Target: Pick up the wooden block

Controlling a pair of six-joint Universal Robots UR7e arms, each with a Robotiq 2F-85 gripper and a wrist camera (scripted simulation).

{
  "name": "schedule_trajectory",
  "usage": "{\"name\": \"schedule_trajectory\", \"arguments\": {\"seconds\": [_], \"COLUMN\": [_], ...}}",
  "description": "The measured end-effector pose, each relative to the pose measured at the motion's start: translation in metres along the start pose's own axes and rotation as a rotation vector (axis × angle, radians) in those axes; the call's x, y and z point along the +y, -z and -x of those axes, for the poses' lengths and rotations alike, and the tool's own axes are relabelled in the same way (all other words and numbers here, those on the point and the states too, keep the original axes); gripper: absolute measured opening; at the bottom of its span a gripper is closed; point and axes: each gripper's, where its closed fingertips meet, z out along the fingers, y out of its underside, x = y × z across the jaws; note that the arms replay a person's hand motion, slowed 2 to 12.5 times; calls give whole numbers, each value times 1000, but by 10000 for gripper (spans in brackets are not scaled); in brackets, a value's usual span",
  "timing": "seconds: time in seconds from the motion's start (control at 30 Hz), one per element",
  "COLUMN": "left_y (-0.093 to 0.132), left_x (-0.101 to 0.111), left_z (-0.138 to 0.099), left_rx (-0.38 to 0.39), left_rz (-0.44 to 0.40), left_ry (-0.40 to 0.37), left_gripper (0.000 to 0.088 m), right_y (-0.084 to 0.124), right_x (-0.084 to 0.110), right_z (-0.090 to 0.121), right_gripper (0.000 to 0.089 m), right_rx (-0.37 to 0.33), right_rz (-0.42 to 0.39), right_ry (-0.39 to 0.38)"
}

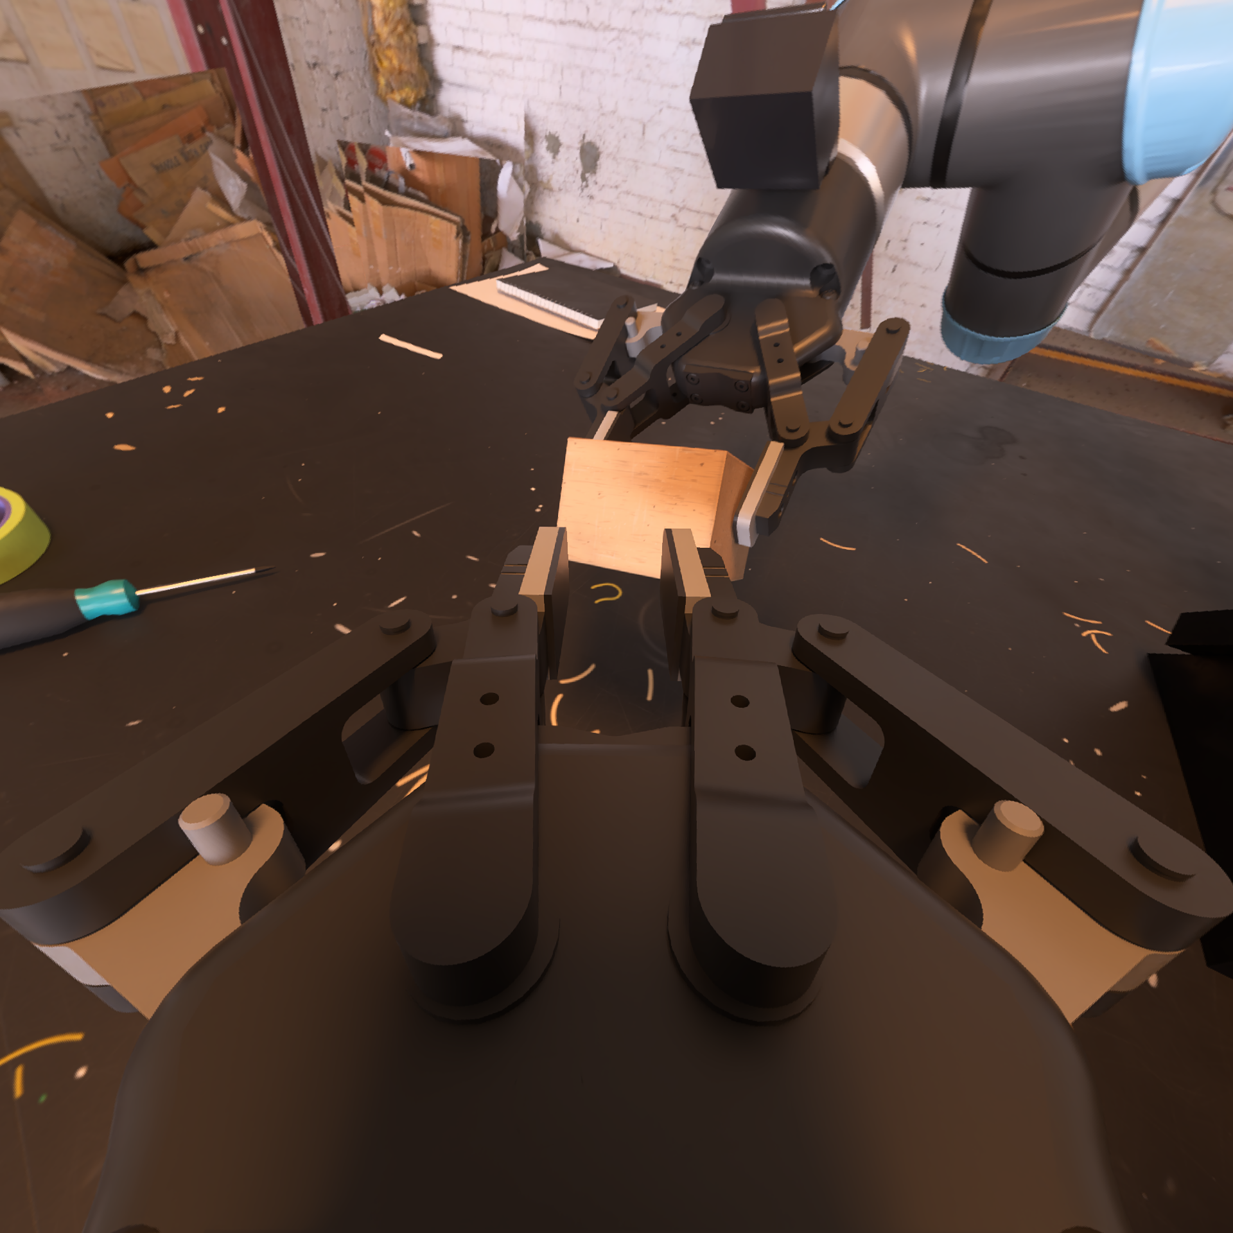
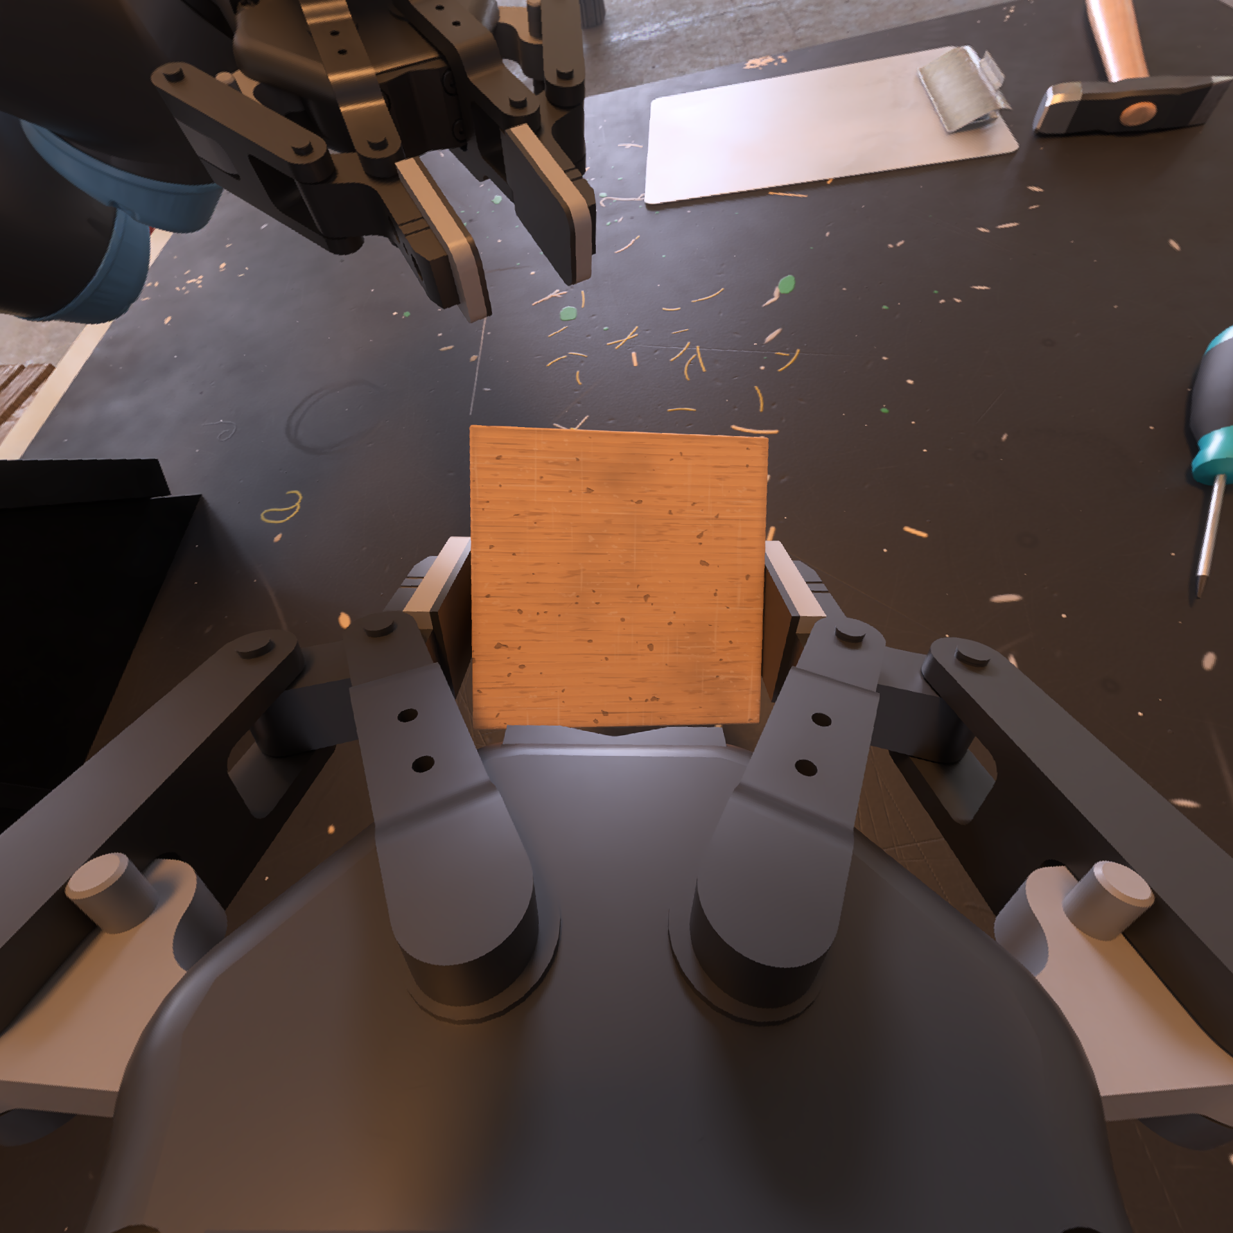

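Note:
The wooden block (image 2: pixel 617 574), a light brown cube, sits between the fingers of my right gripper (image 2: pixel 617 567), which is shut on its two sides. In the left wrist view the block (image 1: pixel 640 500) is straight ahead, with a right-gripper fingertip (image 1: pixel 754 500) against its right face. The block is off the dark table (image 2: pixel 934 414). My left gripper (image 1: pixel 614 567) is empty, its fingers a narrow gap apart, just in front of the block. It also shows in the right wrist view (image 2: pixel 520 283), hovering beyond the block.
A teal-handled screwdriver (image 1: pixel 100 600) and a yellow tape roll (image 1: pixel 20 540) lie to the left. A spiral notebook (image 1: pixel 554 300) lies at the far edge. A clipboard (image 2: pixel 827 127) and a hammer (image 2: pixel 1127 100) lie beyond the block. A black box (image 2: pixel 80 600) stands nearby.

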Motion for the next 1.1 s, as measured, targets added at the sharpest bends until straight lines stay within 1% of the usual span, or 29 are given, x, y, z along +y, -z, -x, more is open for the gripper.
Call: {"name": "schedule_trajectory", "arguments": {"seconds": [0.17, 0.3, 0.5, 0.7, 0.9, 1.1], "left_y": [0, 1, 0, -1, -1, -3], "left_x": [9, 12, 19, 23, 26, 30], "left_z": [10, 16, 24, 30, 37, 39], "left_rx": [-51, -80, -127, -169, -210, -228], "left_rz": [46, 63, 96, 104, 100, 112], "left_ry": [24, 54, 95, 134, 172, 197], "left_gripper": [257, 258, 256, 241, 239, 239], "right_y": [3, 5, 9, 10, 8, 6], "right_x": [2, 4, 13, 25, 40, 54], "right_z": [-7, -13, -26, -36, -44, -51], "right_gripper": [669, 669, 669, 669, 669, 669], "right_rx": [25, 46, 89, 128, 156, 192], "right_rz": [-5, -8, 8, 44, 98, 154], "right_ry": [-26, -48, -90, -126, -151, -161]}}
